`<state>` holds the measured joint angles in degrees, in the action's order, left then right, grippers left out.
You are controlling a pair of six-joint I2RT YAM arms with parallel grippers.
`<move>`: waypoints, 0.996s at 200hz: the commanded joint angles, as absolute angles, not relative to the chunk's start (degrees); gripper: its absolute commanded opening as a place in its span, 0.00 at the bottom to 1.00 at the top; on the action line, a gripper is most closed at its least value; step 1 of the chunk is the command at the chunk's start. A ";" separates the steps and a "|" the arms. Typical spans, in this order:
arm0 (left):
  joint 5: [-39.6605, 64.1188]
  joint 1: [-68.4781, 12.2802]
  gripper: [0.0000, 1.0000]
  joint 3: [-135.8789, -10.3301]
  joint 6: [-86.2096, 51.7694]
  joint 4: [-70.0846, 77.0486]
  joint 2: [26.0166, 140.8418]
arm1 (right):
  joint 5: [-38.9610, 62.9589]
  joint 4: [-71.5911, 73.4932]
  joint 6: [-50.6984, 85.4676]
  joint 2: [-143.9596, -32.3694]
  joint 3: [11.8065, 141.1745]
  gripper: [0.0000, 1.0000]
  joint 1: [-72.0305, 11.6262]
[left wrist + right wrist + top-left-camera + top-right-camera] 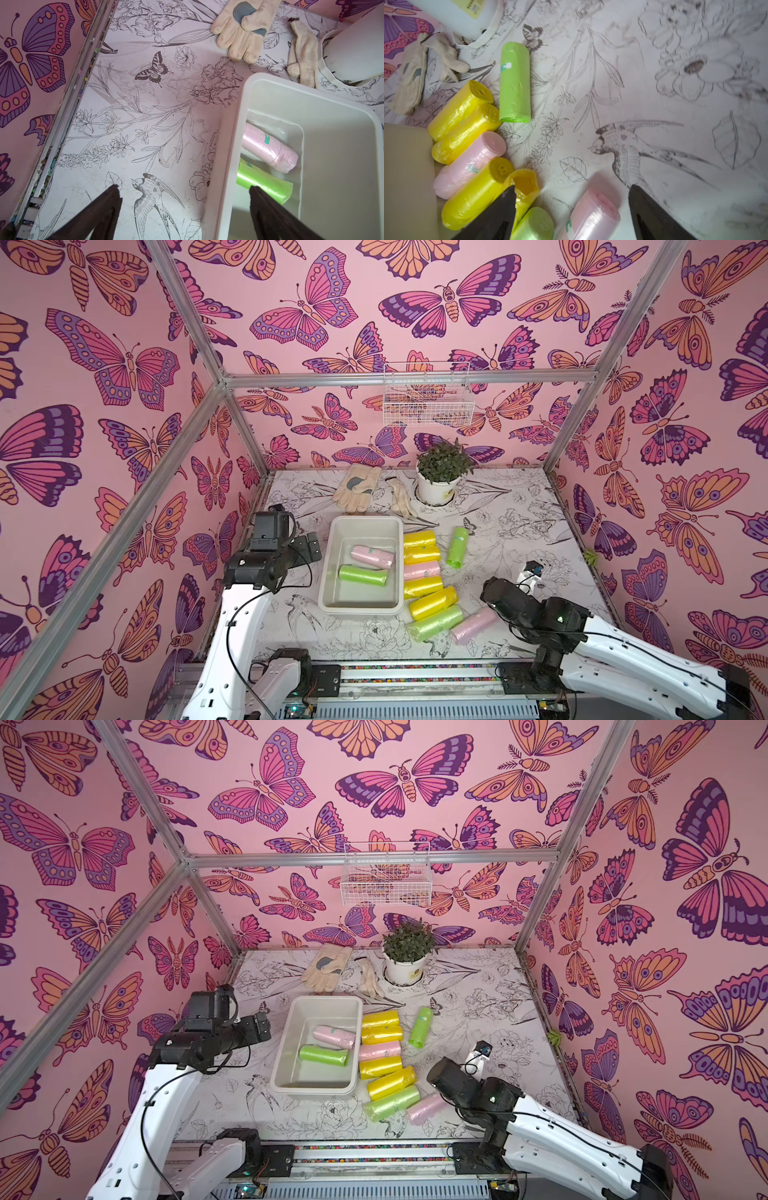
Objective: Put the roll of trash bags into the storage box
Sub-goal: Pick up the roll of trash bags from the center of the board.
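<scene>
One pink roll (591, 216) lies near the bench (519, 531) front edge, right of the box (360, 519), between the spread jaws of the right gripper (572, 187), not yet pinched; it looks light, squashy and slick-filmed, so grip across its middle; the left gripper (184, 186) hangs open beside the box.

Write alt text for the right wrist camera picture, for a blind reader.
The right tool, open, points down at a pink roll of trash bags on a flower-printed table. More yellow, pink and green rolls lie packed beside the storage box; one green roll lies apart.
</scene>
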<state>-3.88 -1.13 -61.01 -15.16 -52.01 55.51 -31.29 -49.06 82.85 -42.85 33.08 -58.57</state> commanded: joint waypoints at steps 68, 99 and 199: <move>-4.84 -0.97 1.00 -59.85 -15.48 -52.32 55.59 | -12.93 -42.71 109.13 -46.35 30.67 0.80 -60.36; -5.00 -0.97 1.00 -59.78 -15.47 -52.36 55.46 | -12.66 -36.06 113.46 -52.14 29.29 0.75 -66.03; -4.75 -0.97 1.00 -59.79 -15.38 -52.38 55.38 | -16.78 -32.44 120.02 -57.24 28.12 0.72 -74.40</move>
